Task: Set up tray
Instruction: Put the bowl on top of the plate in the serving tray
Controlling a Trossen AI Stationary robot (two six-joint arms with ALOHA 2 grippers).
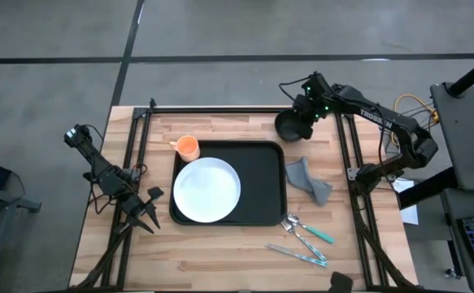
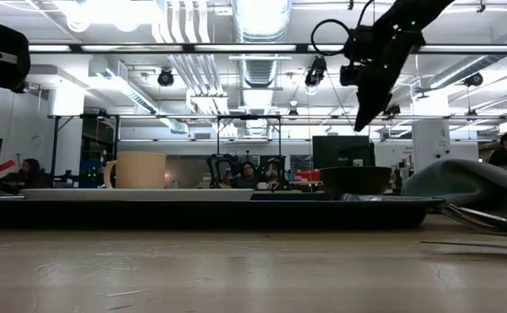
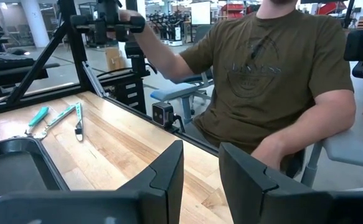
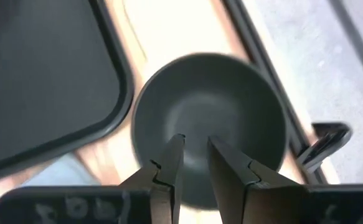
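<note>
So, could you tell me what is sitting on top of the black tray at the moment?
The white plate and the orange cup are on the tray, toward its left side. The plate hides the tray floor beneath it. The orange cup stands in the tray's far left corner.

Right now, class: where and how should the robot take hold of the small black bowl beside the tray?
Grip the small round black bowl by its thin upright rim, coming straight down from above. It sits mouth-up on the wooden table, and the right gripper hangs over it, its jaws slightly apart.
</note>
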